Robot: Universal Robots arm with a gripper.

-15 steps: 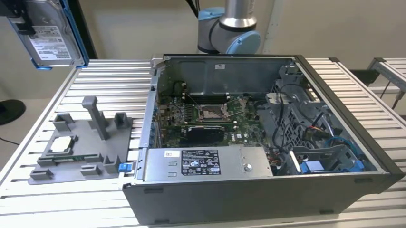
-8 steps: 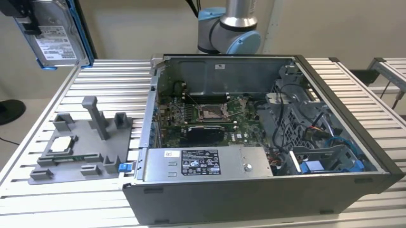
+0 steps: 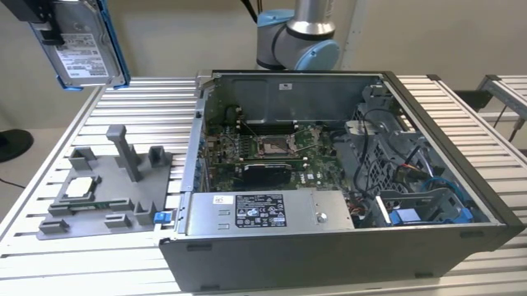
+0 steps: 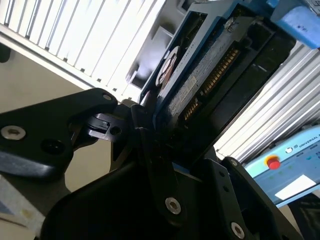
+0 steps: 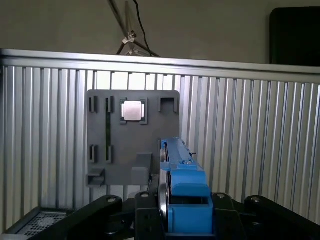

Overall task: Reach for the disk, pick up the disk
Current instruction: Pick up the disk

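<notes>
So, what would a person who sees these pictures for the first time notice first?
The disk, held high in the air by the gripper at the exterior view's upper left, catches the eye first. Next comes the open computer case in the middle of the slatted table, with a grey fixture plate beside it on the exterior view's left.

The disk (image 3: 82, 46) hangs above the tray (image 3: 86, 217), beside the computer case (image 3: 329, 259).

The disk (image 5: 186, 197), seen edge-on in its blue bracket, sits clamped between the black fingers (image 5: 148, 218) above the ribbed metal surface (image 5: 250, 140), where a grey tray (image 5: 150, 135) carries a small square silver chip (image 5: 133, 110).
</notes>
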